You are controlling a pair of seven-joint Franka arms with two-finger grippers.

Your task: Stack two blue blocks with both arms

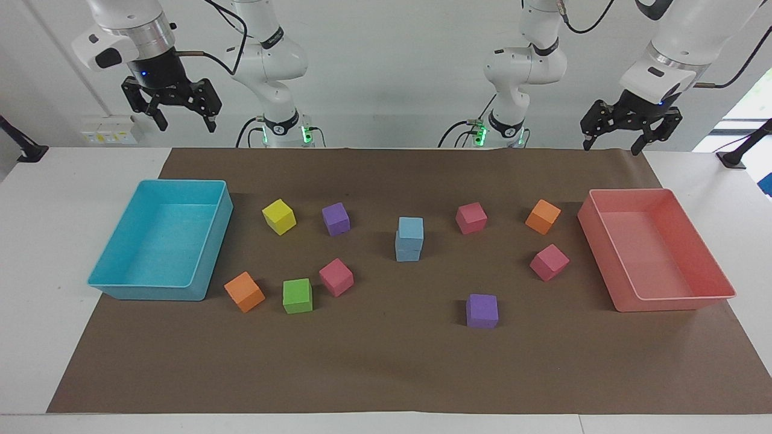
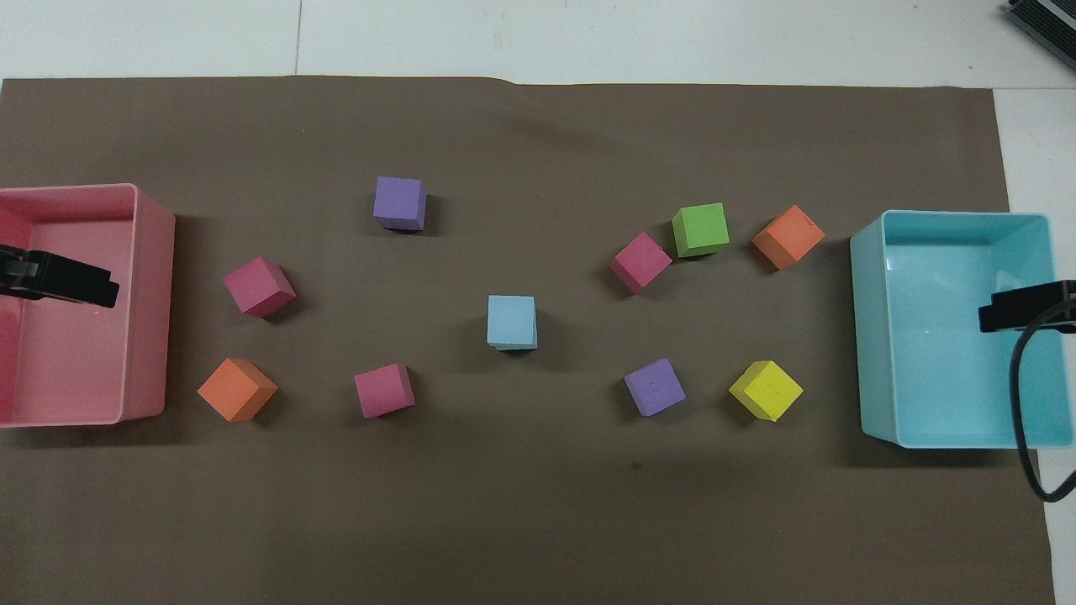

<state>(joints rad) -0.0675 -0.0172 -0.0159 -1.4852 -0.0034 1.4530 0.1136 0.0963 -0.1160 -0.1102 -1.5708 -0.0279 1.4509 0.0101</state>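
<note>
Two light sky-blue blocks stand stacked at the middle of the brown mat, the upper one (image 1: 411, 228) on the lower one (image 1: 408, 251). From overhead only the top block (image 2: 511, 321) shows. My right gripper (image 1: 186, 126) hangs open and empty, high above the cyan tray's end of the table; its tip shows in the overhead view (image 2: 1019, 307). My left gripper (image 1: 609, 145) hangs open and empty, high above the pink tray's end; it also shows in the overhead view (image 2: 74, 286). Both grippers are well apart from the stack.
A cyan tray (image 1: 151, 290) stands at the right arm's end and a pink tray (image 1: 669, 303) at the left arm's end. A yellow cube (image 1: 279, 216), purple cubes (image 1: 336, 218) (image 1: 482, 310), a green cube (image 1: 297, 295), and pink and orange cubes lie around the stack.
</note>
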